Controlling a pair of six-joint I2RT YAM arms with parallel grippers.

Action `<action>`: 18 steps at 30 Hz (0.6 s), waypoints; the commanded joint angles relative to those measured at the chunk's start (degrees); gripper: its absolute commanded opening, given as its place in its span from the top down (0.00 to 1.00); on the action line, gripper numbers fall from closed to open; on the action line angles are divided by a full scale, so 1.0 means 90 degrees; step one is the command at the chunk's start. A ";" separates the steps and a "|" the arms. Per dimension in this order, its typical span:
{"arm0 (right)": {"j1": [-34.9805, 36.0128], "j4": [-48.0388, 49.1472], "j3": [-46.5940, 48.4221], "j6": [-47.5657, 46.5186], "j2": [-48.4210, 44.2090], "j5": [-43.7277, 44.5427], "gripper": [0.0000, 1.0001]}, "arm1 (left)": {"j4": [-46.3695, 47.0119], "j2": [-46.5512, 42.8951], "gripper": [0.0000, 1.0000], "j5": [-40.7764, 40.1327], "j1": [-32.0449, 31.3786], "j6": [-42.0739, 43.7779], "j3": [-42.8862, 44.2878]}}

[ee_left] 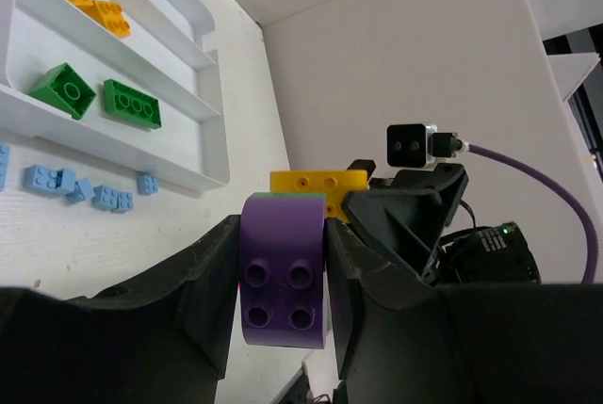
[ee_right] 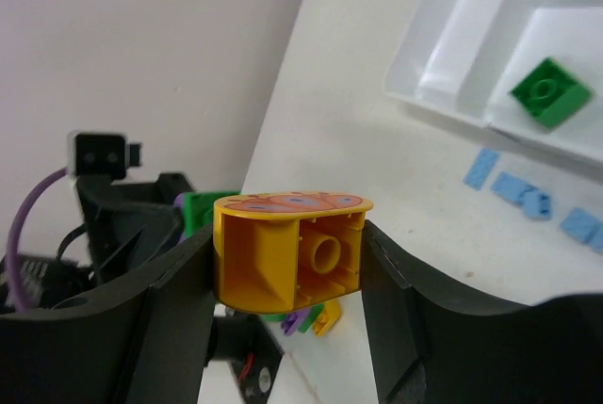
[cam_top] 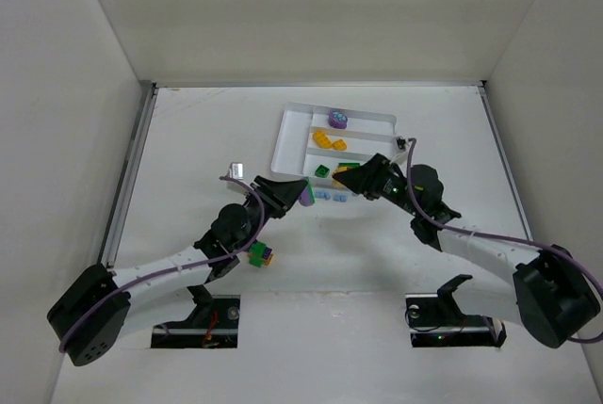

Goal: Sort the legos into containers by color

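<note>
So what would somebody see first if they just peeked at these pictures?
Probably the two tools facing each other in the middle: the left tool pinches a rounded purple brick, and the right tool pinches a yellow-orange brick. Just beyond them sits the white tray holding colour-sorted bricks. Little pale blue bricks lie loose just outside its near edge.
</note>
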 commanded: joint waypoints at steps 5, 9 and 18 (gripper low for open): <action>-0.0520 -0.0397 0.1055 -0.0595 0.1202 0.1344 0.49 | -0.0543 -0.0146 0.81 -0.0045 0.0057 0.0564 0.0237; -0.0822 -0.1041 0.1924 -0.0967 0.2188 0.2077 0.49 | -0.0906 -0.0039 0.81 -0.0143 0.0008 0.0818 0.0393; -0.1214 -0.1618 0.3360 -0.1660 0.3703 0.2879 0.47 | -0.0926 -0.0068 0.79 -0.0055 0.0086 0.1082 0.0355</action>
